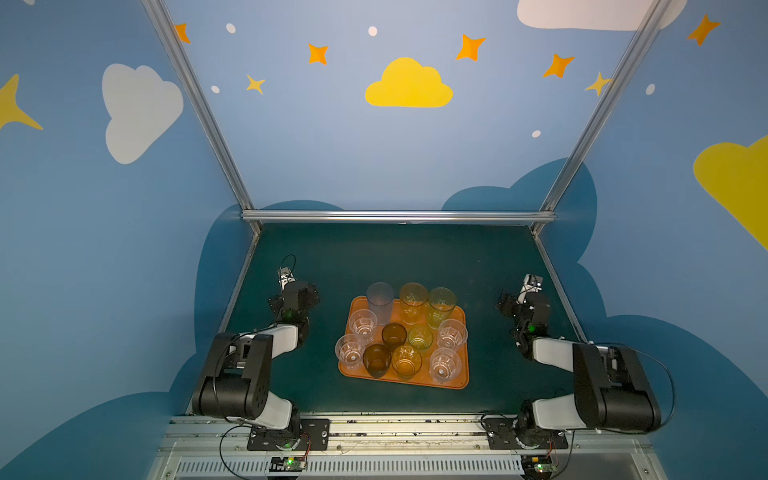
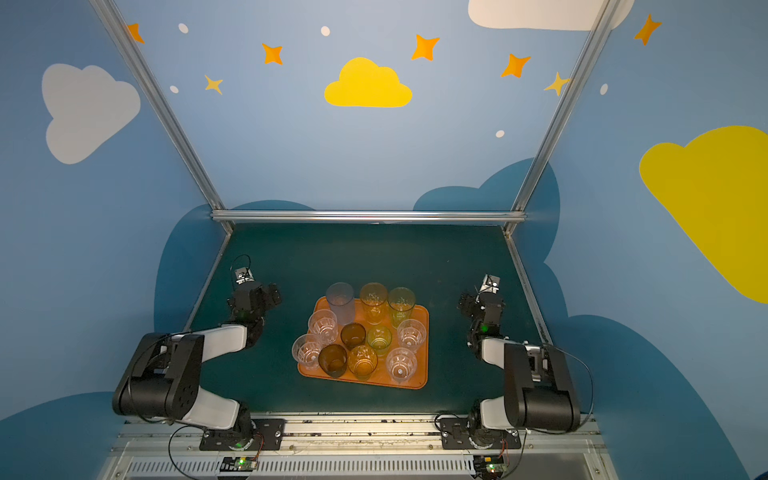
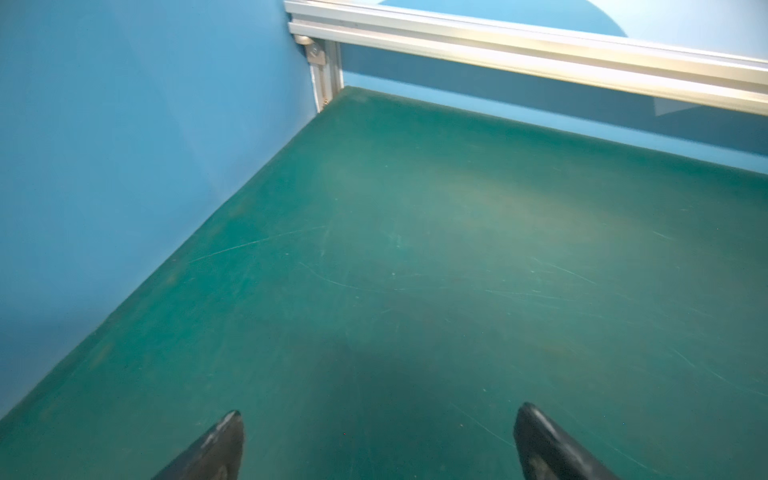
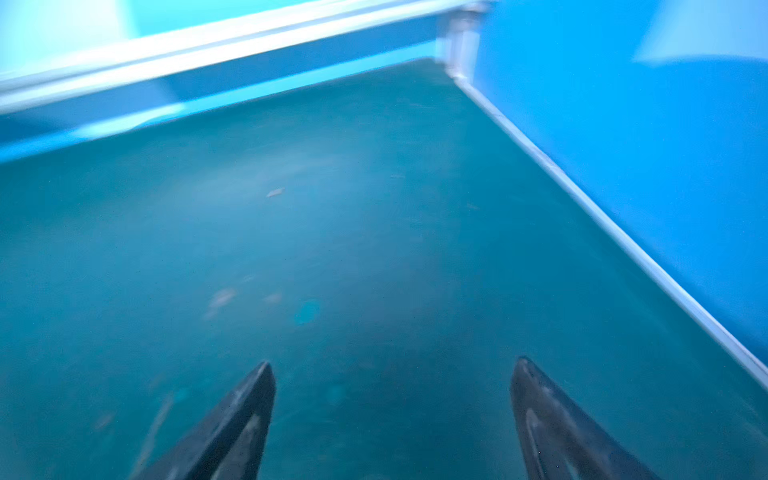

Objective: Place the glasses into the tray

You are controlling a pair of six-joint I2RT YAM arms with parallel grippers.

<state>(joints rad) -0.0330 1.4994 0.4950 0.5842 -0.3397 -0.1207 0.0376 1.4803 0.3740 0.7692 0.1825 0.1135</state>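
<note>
Eleven glasses (image 1: pixel 394 334) on tray (image 1: pixel 420 377) | left gripper (image 3: pixel 380 413), right gripper (image 4: pixel 393 363) spread, empty | flanking, well apart

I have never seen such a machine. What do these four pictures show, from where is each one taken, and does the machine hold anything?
It is a robot: a left arm and a right arm, each ending in a two-fingered gripper. Two pictures come from one camera overhead and show nearly the same view. The other two come from small cameras on the wrists, each looking out past its own gripper. On the green table lies an orange tray, and eleven glasses stand upright in it. The left gripper and the right gripper are both open and hold nothing, away from the tray.
</note>
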